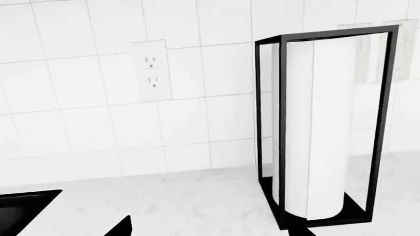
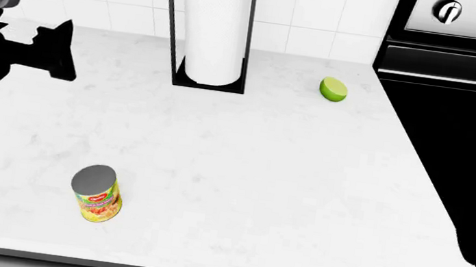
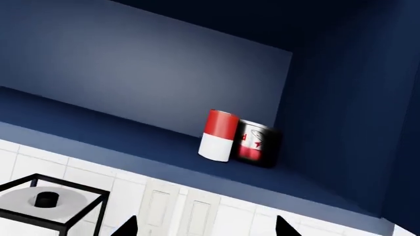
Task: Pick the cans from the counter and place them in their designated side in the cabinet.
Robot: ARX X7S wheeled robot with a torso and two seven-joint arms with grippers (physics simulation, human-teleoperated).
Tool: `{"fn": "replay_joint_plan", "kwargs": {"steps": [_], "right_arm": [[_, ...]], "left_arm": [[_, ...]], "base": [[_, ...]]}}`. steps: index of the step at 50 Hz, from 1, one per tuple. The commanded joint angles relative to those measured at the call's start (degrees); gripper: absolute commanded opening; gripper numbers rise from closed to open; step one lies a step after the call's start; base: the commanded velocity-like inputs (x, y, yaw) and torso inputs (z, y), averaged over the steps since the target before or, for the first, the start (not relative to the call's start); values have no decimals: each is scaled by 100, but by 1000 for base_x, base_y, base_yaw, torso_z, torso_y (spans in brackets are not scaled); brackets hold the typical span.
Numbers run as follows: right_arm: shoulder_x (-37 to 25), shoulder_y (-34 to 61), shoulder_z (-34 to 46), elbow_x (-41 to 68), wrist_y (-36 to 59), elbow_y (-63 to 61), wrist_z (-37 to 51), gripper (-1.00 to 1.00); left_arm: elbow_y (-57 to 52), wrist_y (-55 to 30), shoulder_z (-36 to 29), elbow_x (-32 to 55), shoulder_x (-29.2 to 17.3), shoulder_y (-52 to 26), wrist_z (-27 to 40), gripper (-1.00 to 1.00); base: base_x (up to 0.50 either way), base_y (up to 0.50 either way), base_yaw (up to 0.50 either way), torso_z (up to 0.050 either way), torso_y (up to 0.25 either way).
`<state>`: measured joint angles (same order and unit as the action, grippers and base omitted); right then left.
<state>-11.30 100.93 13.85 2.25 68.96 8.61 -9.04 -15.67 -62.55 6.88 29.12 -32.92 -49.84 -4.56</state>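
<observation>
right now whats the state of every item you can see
yellow-labelled can: upright on the counter, untouched
red-and-white can: upright on the cabinet shelf
dark can: upright, right beside it
lime half: resting on the counter
paper towel roll: upright in its black frame
left pincer: empty

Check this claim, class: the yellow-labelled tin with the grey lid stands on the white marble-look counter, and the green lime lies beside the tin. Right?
One part is wrong. The head view shows the green lime far from the yellow-labelled tin, near the black-framed paper towel holder at the back. The tin does stand on the white marble-look counter.
</observation>
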Motion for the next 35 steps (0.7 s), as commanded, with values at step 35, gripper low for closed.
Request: {"fn": "replay_joint_plan", "kwargs": {"steps": [35], "right_arm": [[-1331,-3003,-1502,5512,2089,-4757,4533,100]], "left_arm": [[-1052,-94,868,568,368,674,276,100]], "base": [[0,0,0,0,0]]}}
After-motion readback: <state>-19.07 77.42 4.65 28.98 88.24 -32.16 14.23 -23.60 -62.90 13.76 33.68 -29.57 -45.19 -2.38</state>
